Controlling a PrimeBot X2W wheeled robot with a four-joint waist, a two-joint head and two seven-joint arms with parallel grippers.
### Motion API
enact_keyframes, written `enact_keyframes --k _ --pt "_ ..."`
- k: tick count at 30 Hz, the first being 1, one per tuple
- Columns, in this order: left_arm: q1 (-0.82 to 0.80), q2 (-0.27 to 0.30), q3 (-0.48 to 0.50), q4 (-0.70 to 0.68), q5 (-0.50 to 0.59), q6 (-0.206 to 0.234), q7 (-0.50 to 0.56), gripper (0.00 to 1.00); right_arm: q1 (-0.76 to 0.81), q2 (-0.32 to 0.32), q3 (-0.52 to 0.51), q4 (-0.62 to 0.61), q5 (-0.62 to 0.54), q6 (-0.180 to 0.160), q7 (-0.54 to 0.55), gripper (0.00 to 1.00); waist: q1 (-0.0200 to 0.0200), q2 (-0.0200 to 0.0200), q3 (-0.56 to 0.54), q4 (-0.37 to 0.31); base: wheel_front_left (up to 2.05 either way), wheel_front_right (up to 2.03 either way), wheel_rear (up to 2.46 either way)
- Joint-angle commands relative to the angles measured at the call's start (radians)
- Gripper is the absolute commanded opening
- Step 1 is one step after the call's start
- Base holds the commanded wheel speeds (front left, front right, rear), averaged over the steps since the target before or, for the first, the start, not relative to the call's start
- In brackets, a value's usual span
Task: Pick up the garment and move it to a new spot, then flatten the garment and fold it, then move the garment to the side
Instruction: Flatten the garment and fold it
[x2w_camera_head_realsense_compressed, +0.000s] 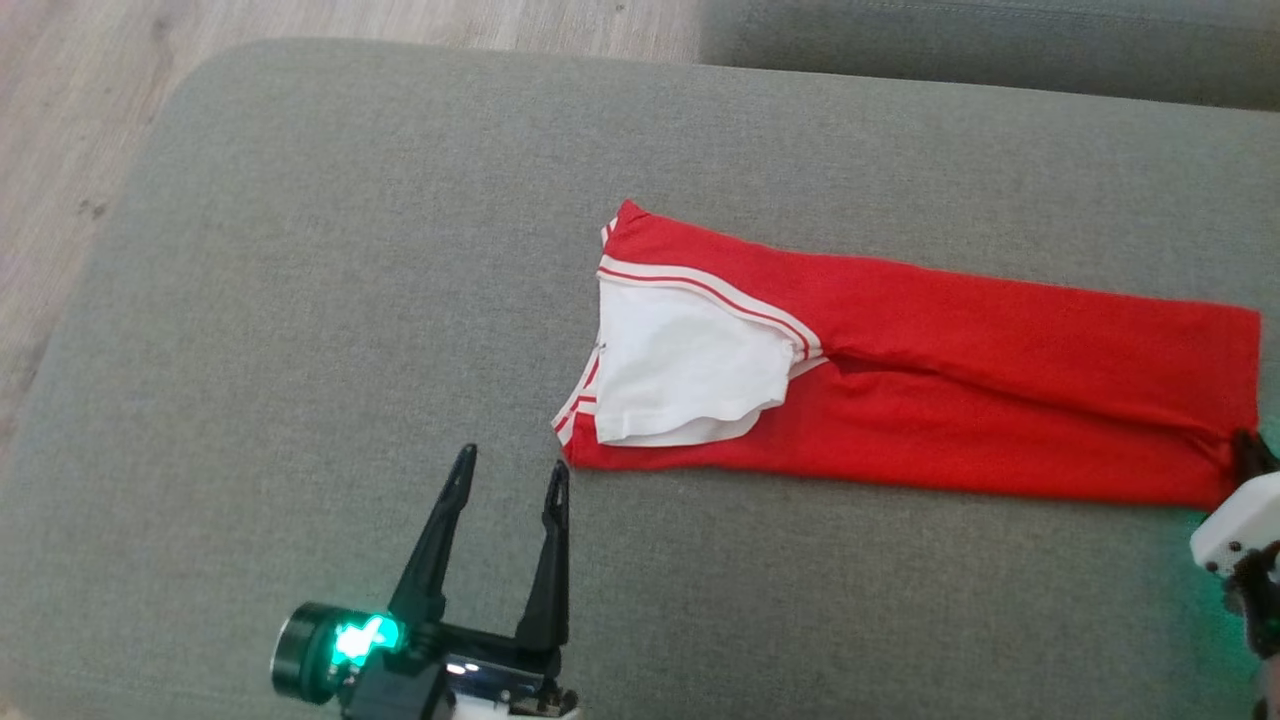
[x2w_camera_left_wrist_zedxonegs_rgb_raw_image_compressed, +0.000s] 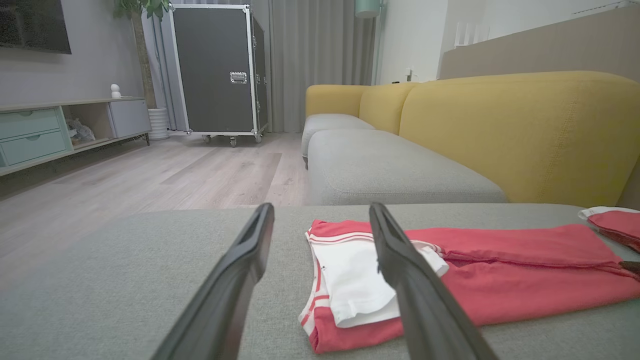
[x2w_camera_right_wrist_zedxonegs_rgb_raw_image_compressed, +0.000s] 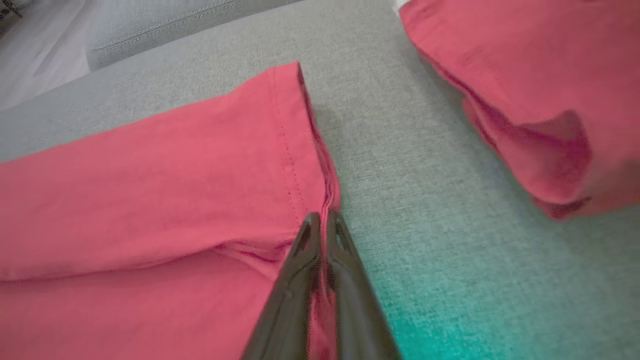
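A red garment (x2w_camera_head_realsense_compressed: 950, 390) with white sleeves and striped trim lies folded into a long band across the grey cushion (x2w_camera_head_realsense_compressed: 350, 250); it also shows as the garment (x2w_camera_left_wrist_zedxonegs_rgb_raw_image_compressed: 500, 275) in the left wrist view. My left gripper (x2w_camera_head_realsense_compressed: 512, 470) stands open just left of the collar end, touching nothing. At the far right, my right gripper (x2w_camera_head_realsense_compressed: 1245, 445) sits on the hem end. In the right wrist view that gripper (x2w_camera_right_wrist_zedxonegs_rgb_raw_image_compressed: 324, 216) is shut on the garment (x2w_camera_right_wrist_zedxonegs_rgb_raw_image_compressed: 175, 175), pinching the hem edge.
A second red cloth (x2w_camera_right_wrist_zedxonegs_rgb_raw_image_compressed: 540, 90) lies on the cushion right of the hem, also seen as the cloth (x2w_camera_left_wrist_zedxonegs_rgb_raw_image_compressed: 612, 222). A yellow sofa back (x2w_camera_left_wrist_zedxonegs_rgb_raw_image_compressed: 500, 130) stands behind. Wooden floor (x2w_camera_head_realsense_compressed: 70, 150) lies beyond the cushion's left edge.
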Motion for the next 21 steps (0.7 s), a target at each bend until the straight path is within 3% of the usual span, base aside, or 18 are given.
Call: enact_keyframes --k 1,14,17,21 --pt "-0.022 -0.014 0.045 -0.029 0.013 -0.008 -0.009 1.0 0.003 -0.018 0.011 -0.042 0.005 -0.001 -0.007 0.0 -0.0001 -0.0001 -0.003 -0.006 0.0 0.0 0.0" --pt "-0.012 -0.027 0.091 -0.017 0.04 -0.032 -0.009 1.0 -0.032 -0.168 0.014 -0.201 0.065 -0.001 0.052 0.0 -0.0001 -0.0001 -0.007 -0.068 0.0 0.0 0.0" --pt "-0.01 -0.029 0.098 -0.009 0.044 -0.04 -0.009 1.0 -0.051 -0.164 0.066 -0.295 0.126 -0.001 0.084 0.0 -0.0001 -0.0001 -0.019 -0.078 0.0 0.0 0.0" --pt "-0.006 -0.034 0.107 0.0 0.046 -0.048 -0.009 1.0 -0.056 -0.077 0.191 -0.5 0.232 -0.001 0.143 0.0 -0.0001 -0.0001 -0.032 -0.086 0.0 0.0 0.0"
